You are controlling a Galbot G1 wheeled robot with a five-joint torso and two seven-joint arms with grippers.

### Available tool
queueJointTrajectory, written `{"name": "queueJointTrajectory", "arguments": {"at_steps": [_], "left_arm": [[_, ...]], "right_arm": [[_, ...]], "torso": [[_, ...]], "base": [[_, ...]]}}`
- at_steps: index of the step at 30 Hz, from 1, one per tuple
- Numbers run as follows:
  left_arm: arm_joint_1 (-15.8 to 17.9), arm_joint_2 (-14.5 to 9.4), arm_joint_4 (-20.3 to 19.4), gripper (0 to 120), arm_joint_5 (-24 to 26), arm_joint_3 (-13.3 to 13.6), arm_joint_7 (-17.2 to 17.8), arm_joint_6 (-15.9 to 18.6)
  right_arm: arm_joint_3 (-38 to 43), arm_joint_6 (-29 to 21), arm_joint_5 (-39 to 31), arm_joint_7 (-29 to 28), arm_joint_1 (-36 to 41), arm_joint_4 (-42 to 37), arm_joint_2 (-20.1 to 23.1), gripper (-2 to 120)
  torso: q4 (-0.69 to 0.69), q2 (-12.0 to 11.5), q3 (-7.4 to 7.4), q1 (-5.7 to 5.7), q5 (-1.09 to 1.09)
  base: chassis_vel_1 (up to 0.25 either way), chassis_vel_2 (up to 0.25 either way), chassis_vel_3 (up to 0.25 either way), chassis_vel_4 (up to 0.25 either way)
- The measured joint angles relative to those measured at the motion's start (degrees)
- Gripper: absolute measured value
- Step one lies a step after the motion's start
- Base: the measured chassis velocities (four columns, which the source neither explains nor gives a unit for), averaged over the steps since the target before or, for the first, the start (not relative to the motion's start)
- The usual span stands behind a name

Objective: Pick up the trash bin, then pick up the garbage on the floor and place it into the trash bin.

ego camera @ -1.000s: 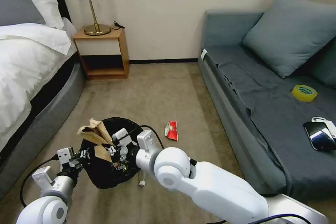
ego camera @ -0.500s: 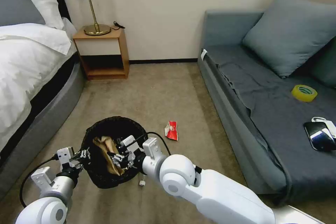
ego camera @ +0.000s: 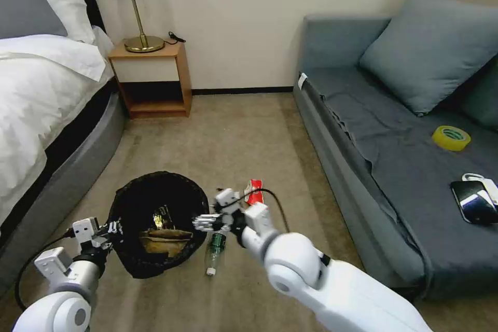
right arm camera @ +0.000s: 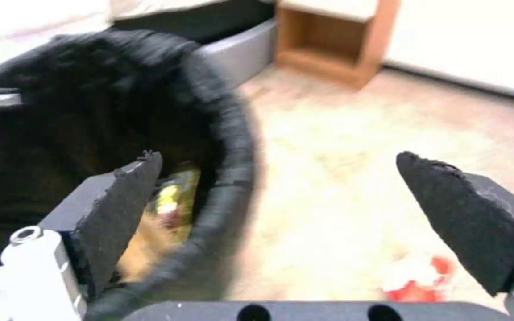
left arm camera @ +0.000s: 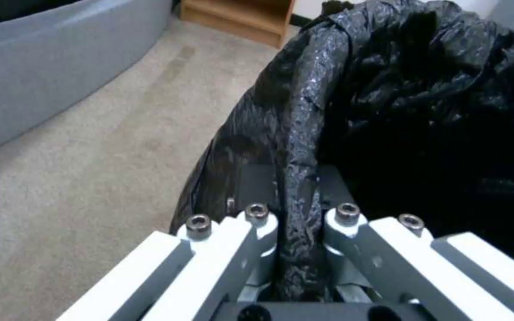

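1. We see the left gripper (left arm camera: 292, 223) clenched on the rim of the trash bin (ego camera: 155, 192), near the bed's grey base (ego camera: 62, 187).
2. The right gripper (ego camera: 207, 222), fingers spread and empty, hovers beside the bin's rim.
3. The brown paper bag (ego camera: 163, 238) and gold-red wrapper (ego camera: 163, 215) lie inside.
4. The clear bottle (ego camera: 213, 251) and red snack packet (ego camera: 254, 192) lie on the carpet (ego camera: 233, 135).

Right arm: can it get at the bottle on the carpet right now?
Probably yes: the right gripper is open and empty, just above the bottle, which lies in the open beside the trash bin.
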State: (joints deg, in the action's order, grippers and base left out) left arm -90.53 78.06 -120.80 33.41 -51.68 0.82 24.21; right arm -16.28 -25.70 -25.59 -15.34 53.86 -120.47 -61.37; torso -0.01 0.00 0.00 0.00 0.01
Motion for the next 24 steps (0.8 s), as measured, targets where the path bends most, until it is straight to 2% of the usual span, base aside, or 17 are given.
{"name": "queueJointTrajectory", "arguments": {"at_steps": [4,5,9,10,17,24], "left_arm": [[0.3,-0.5,0.6,4,0.6,-0.2,-0.1,-0.1],[0.3,-0.5,0.6,4,0.6,-0.2,-0.1,-0.1],[1.1,-1.0,1.3,4,0.9,0.0,-0.2,-0.1],[1.1,-1.0,1.3,4,0.9,0.0,-0.2,-0.1],[2.2,-1.3,1.9,4,1.3,0.4,0.0,0.3],[2.5,-1.3,1.8,4,1.8,0.6,0.2,0.8]], "right_arm": [[8.1,2.9,9.5,1.6,8.4,-4.0,2.0,100],[8.1,2.9,9.5,1.6,8.4,-4.0,2.0,100],[16.7,5.0,15.6,2.4,19.5,-7.2,1.2,100],[16.7,5.0,15.6,2.4,19.5,-7.2,1.2,100],[20.8,8.8,23.9,2.6,28.7,-7.6,-6.3,100],[22.9,11.6,29.3,3.8,33.4,-8.1,-10.2,100]], "torso": [[0.01,0.0,0.0,0.0,-0.01],[0.01,0.0,0.0,0.0,-0.01],[-0.01,0.0,0.0,0.0,-0.01],[-0.01,0.0,0.0,0.0,-0.01],[0.0,0.0,0.0,0.0,-0.01],[0.01,0.0,0.0,0.0,-0.01]], "base": [[0.0,0.0,0.0,0.0],[0.0,0.0,0.0,0.0],[0.0,0.0,0.0,0.0],[0.0,0.0,0.0,0.0],[0.0,0.0,0.0,0.0],[0.0,0.0,0.0,0.0]]}}
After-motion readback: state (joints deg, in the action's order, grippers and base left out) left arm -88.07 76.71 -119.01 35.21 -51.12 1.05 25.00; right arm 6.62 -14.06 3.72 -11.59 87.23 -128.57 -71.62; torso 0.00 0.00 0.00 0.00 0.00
